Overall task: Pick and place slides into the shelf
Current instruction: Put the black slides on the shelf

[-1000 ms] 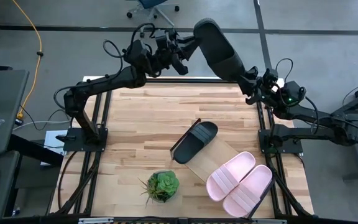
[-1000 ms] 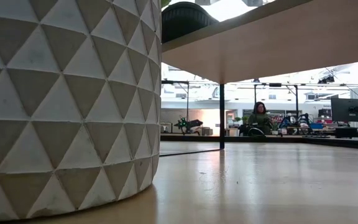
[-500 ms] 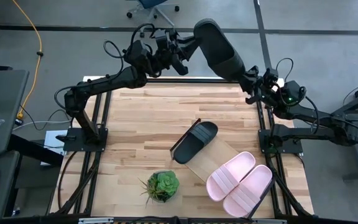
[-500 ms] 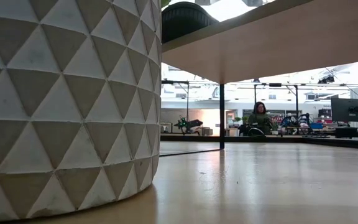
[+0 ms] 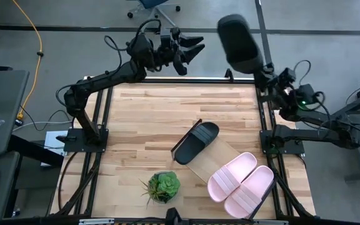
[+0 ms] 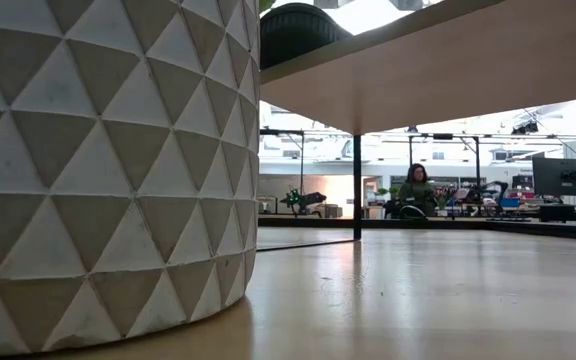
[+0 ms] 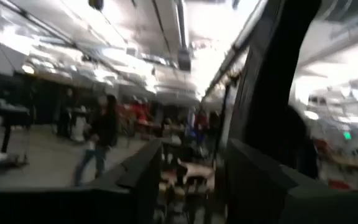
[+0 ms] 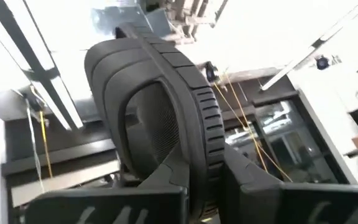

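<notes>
My right gripper [image 5: 262,70] is shut on a black slide [image 5: 238,42], held in the air over the table's far right corner. The slide also shows in the right wrist view [image 8: 160,106]. My left gripper [image 5: 192,47] is open and empty beyond the table's far edge, left of that slide. Its fingers show apart in the left wrist view [image 7: 188,186]. The shelf [image 5: 212,156] stands at the near right. On it lie another black slide [image 5: 196,142] and two pale pink slides [image 5: 240,180]. In the low view, the shelf's underside [image 6: 438,80] and a black slide's end [image 6: 303,30] show. My right gripper pinches the black slide's ribbed sole edge at its near end [image 8: 205,177] between its two fingers [image 8: 110,205]. The fingers come from the table's right side, slanting up. The slide sticks out beyond the fingers toward the far side, lifted clear of everything.
A green plant in a white faceted pot [image 5: 162,186] stands near the front edge, left of the shelf. The pot fills the left of the low view [image 6: 108,170]. A thin black shelf leg [image 6: 357,185] stands on the tabletop. Bare planks [image 5: 149,119] lie at the table's left and far parts.
My right gripper has moved toward the table's right edge with the black slide. The slide has swung away from my left gripper and now points more toward the far side. My left gripper has shifted slightly toward the right.
</notes>
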